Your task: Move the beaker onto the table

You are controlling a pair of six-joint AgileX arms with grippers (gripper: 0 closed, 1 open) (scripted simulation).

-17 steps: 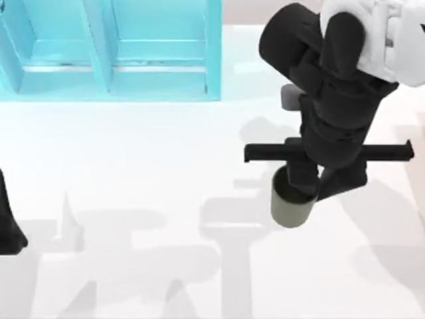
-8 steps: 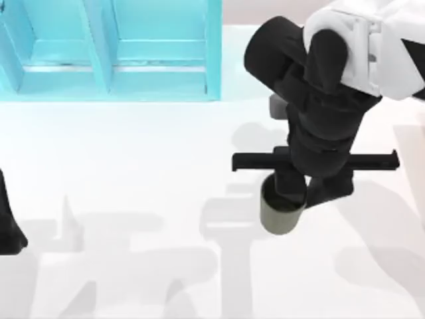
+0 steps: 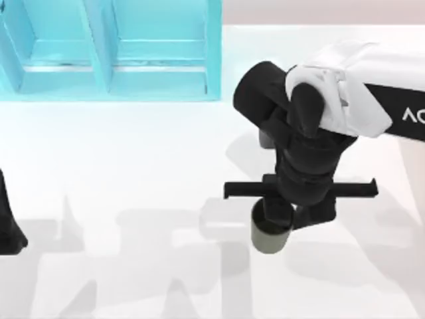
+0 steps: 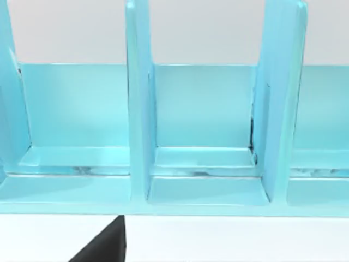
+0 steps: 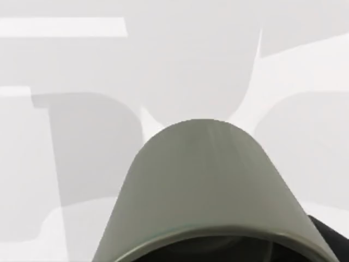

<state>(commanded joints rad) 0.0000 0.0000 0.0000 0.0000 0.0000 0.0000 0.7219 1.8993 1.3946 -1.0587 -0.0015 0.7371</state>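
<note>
The beaker (image 3: 267,240) is a small olive-grey cup held over the white table (image 3: 133,153), right of centre and towards the front. My right gripper (image 3: 287,218) comes down on it from above and is shut on its rim, one finger inside the cup and one outside. The black wrist hides the far side of the rim. In the right wrist view the beaker (image 5: 202,180) hangs mouth towards the camera, with the table (image 5: 65,60) beneath it. My left gripper (image 3: 8,229) is parked at the table's left edge.
The turquoise shelf unit (image 3: 113,53) with open compartments stands along the back left; the left wrist view faces its compartments (image 4: 202,109). Grey shadows of the arms lie across the front of the table.
My right arm has carried the beaker to the left and towards the front of the table. The left arm has not moved.
</note>
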